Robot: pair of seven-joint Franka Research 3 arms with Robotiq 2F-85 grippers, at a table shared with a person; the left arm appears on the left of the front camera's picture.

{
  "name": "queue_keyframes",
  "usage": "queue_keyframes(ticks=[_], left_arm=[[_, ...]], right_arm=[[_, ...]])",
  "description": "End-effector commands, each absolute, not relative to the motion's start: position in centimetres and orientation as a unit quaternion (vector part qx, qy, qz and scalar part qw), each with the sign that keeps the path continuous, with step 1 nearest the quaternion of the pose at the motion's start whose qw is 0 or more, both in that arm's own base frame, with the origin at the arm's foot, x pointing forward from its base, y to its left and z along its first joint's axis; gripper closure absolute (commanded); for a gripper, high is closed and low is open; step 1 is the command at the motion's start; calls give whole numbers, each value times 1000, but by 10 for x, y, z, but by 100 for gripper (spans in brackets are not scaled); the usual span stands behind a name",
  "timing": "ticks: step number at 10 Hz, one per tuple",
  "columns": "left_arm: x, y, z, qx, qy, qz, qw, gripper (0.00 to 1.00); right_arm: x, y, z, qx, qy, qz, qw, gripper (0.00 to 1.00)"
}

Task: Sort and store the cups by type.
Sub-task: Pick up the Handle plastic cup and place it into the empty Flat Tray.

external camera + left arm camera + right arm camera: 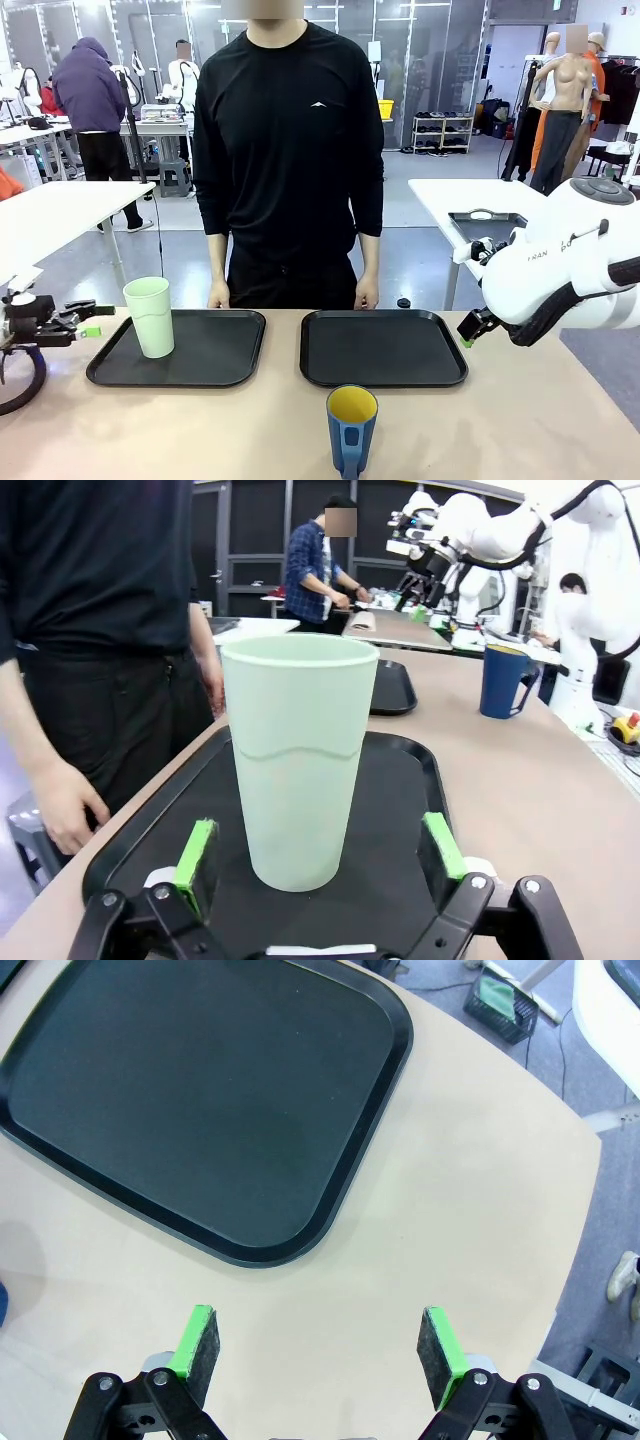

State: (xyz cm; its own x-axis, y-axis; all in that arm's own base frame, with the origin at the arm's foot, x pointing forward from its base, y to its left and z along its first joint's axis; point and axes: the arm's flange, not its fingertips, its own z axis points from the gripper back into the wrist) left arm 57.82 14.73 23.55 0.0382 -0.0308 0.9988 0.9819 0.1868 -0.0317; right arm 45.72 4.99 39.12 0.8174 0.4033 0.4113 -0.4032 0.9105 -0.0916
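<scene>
Left end effector (pixel 318 848) spread, just short of mint tumbler (pixel 150 316) at edge of left tray (pixel 215 355) | right end effector (pixel 320 1340) spread above surface (pixel 480 1210) off corner of right tray (pixel 200 1110) | blue mug (pixel 351 430) at surface's near edge.

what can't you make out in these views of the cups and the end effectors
- Front view: the base of the blue mug, cut off by the bottom edge.
- Front view: the fingers of the right end effector, mostly hidden behind its own arm.
- Left wrist view: the inside of the green tumbler, hidden by its own wall.
- Right wrist view: a dark blue sliver at the left edge, too cut off to identify.
</scene>
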Motion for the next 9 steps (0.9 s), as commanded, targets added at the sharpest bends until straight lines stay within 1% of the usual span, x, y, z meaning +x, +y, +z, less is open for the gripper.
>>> queue_keyframes(ticks=[1,3,4,5,6,7,8,9], left_arm=[[515,138,258,-409,-563,-430,575,0],[466,120,260,-438,-559,-440,549,0],[449,114,263,-451,-566,-448,525,0],[437,108,275,-462,-572,-479,479,0],[431,104,287,-451,-575,-473,492,0],[424,100,300,-394,-578,-493,517,0],[418,99,314,-353,-573,-512,533,0],[419,97,327,-314,-559,-536,550,0]], right_arm=[[458,49,392,4,-217,208,954,0],[458,49,392,4,-217,208,954,0],[458,49,392,4,-217,208,954,0],[458,49,392,4,-217,208,954,0],[458,49,392,4,-217,208,954,0],[458,49,392,4,-217,208,954,0],[458,49,392,4,-217,208,954,0],[458,49,392,4,-217,208,954,0]])
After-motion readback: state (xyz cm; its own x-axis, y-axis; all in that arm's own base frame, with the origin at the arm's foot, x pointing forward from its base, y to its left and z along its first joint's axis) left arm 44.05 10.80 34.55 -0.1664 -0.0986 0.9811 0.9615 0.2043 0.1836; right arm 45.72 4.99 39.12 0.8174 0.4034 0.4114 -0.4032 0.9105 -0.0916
